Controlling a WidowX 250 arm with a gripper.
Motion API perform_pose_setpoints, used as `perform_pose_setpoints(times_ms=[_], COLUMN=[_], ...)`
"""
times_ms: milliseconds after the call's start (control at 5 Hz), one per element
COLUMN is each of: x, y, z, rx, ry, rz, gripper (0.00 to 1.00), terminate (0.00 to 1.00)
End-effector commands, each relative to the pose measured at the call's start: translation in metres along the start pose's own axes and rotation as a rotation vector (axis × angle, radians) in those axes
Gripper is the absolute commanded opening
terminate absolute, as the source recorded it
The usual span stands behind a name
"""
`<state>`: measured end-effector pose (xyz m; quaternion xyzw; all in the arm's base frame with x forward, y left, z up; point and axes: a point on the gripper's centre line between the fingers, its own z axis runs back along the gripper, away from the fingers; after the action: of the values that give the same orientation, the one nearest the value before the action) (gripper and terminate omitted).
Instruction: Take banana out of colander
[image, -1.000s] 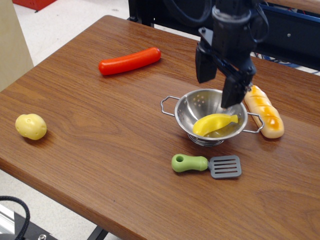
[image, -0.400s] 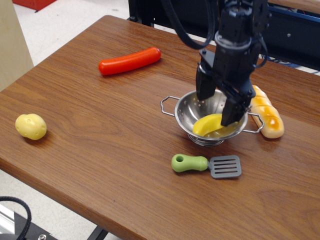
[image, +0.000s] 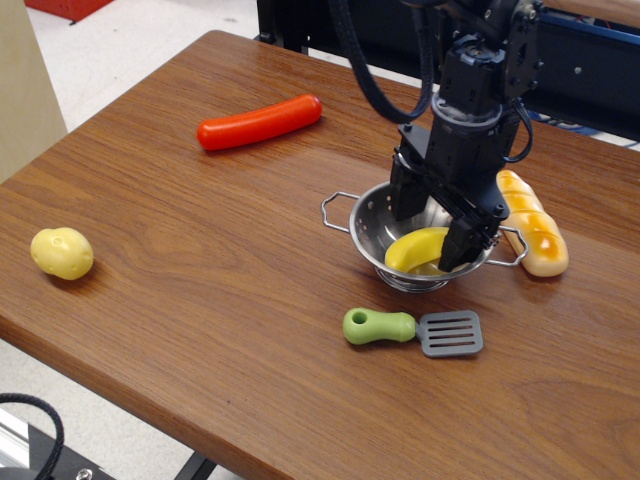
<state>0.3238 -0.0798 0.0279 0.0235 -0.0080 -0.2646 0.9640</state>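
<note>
The shiny steel colander (image: 372, 222) stands on the wooden table right of centre. The bright-yellow banana (image: 415, 249) lies inside it, its right end hidden by my finger. My black gripper (image: 432, 228) is lowered into the bowl from above, open, with one finger at the back left of the bowl and the other at the front right, astride the banana. I cannot tell whether the fingers touch it.
A red sausage (image: 259, 122) lies at the back left. A tan-and-orange bread loaf (image: 532, 235) lies just right of the colander. A green-handled grey spatula (image: 412, 329) lies just in front of it. A pale yellow potato (image: 62, 253) sits near the left edge.
My gripper has come down from above the colander into the bowl, its open fingers now around the banana. The banana and colander have not moved.
</note>
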Motion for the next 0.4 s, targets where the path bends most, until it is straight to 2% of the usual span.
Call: perform_pose_setpoints(times_ms=[0, 200], x=[-0.0073, -0.0089], y=[-0.0051, -0.0030], z=[0.0032, 0.0051], rx=[0.019, 0.007], ry=[-0.028, -0.027], rz=[-0.018, -0.017], gripper=[1.00, 0.00], terminate=[0.00, 0.00])
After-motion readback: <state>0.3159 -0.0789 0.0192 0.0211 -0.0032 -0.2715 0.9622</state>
